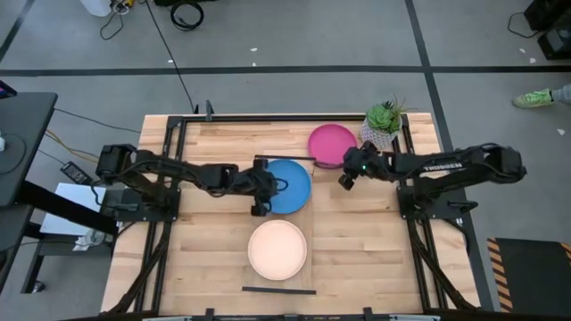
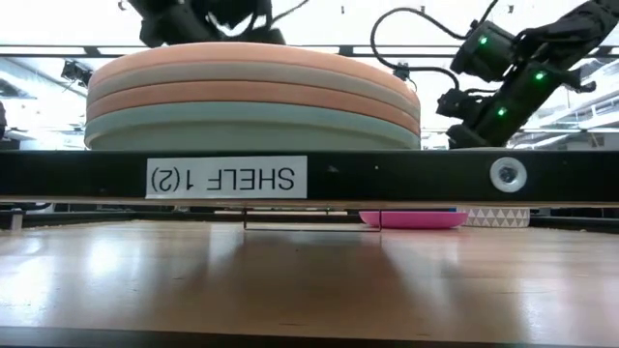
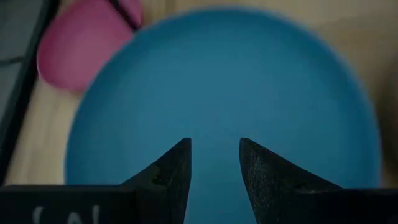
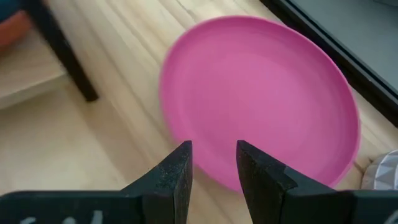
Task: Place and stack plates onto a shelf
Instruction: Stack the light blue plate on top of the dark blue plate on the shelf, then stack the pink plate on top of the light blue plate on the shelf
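Observation:
A bright blue plate (image 1: 290,185) lies flat on the far half of the light-wood shelf (image 1: 308,218). My left gripper (image 1: 266,188) hovers at its left rim, open; in the left wrist view both fingers (image 3: 214,146) stand over the blue plate (image 3: 249,81). A cream-topped stack of plates (image 1: 277,250) sits on the shelf's near half (image 2: 251,97). The magenta plate (image 1: 331,144) rests on the tabletop by the far edge. My right gripper (image 1: 343,176) hangs open just near-right of it (image 4: 213,149), touching nothing.
A small potted green plant (image 1: 383,123) stands right of the magenta plate, close to my right arm. Black wire brackets (image 1: 285,159) close the shelf's short ends. Black rails (image 1: 178,178) run along the tabletop's sides. Bare wood lies left and right of the shelf.

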